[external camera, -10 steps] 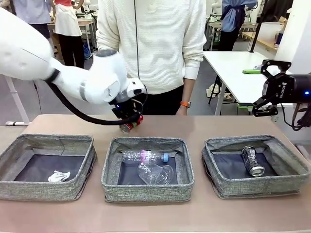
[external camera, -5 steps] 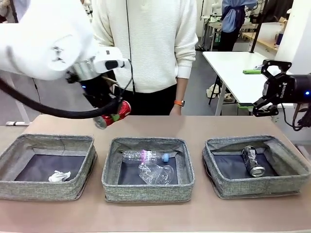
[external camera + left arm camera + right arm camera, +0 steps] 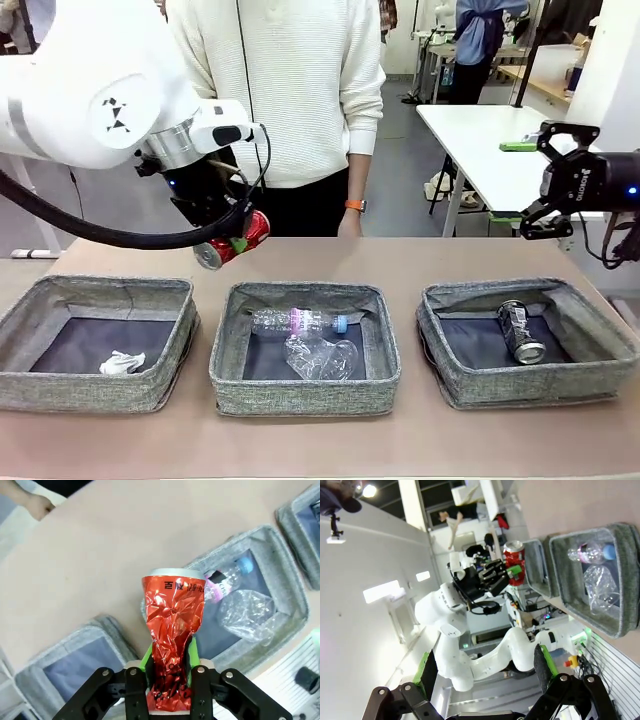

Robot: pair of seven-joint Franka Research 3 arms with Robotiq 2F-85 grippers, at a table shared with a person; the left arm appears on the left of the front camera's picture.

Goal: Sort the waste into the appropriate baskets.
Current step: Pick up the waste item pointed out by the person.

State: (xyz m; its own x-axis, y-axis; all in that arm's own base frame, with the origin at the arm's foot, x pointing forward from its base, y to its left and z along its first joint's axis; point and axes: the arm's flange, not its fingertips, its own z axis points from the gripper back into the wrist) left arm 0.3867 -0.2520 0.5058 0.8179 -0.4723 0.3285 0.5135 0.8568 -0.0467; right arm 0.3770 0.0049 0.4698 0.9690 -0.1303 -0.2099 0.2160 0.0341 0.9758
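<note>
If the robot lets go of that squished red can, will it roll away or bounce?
The crushed red can, pinched in the left gripper, looks dented all over, so it probably would not roll smoothly. It seems thin and empty, likely light, so it might clatter and hop a little. Its crumpled waist suggests it bends easily.

Three baskets point(image 3: 303, 395) sit in a row; the left claw point(image 3: 232, 243) holds the can point(image 3: 232, 240) seemingly behind the left-middle gap.

My green pads point(image 3: 146, 661) pinch a crumpled red can point(image 3: 172, 650) with black print; grey woven baskets point(image 3: 305, 385), dark-lined, sit on a tan table point(image 3: 400, 255).
</note>
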